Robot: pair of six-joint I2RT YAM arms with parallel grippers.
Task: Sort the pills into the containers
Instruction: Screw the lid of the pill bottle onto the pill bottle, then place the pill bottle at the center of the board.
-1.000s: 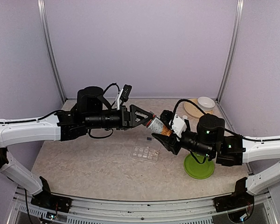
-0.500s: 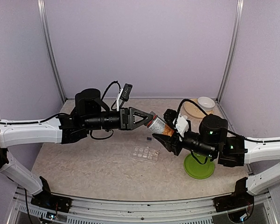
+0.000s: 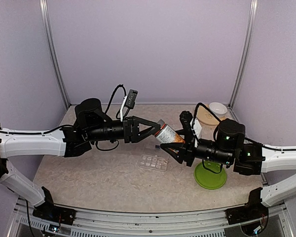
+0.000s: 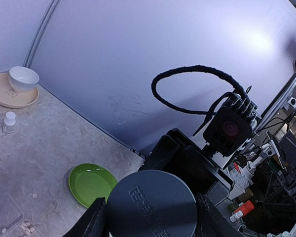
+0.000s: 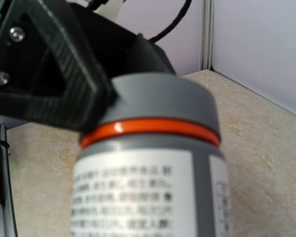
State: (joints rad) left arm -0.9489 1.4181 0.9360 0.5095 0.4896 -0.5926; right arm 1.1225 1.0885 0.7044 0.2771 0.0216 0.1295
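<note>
- Pill organiser (image 3: 154, 162): lies flat on the table (image 3: 89, 173) near its centre, clear of both arms. In the left wrist view, pale pills (image 4: 27, 228) show in one cell at the frame's bottom edge; their number cannot be told.
- Amber bottle (image 3: 167, 135): held off the table at 1 o'clock from the organiser, tilted, with its cap end toward 10 o'clock. White label, orange ring under the grey cap (image 4: 152, 205). Contents not visible.
- Left gripper (image 3: 154, 130): fingers (image 5: 54, 79) are pressed against opposite sides of the grey cap, pinching it.
- Right gripper (image 3: 173, 144): fingers are closed around the bottle's labelled body, carrying it.
- Green plate (image 3: 210, 177): on the table at 4 o'clock from the organiser, partly under the right arm.
- White bowl (image 3: 217, 107): stands on a tan plate (image 3: 203, 116) at the far right corner, at 2 o'clock.
- Small white-capped vial (image 4: 9, 122): upright, near the tan plate.
</note>
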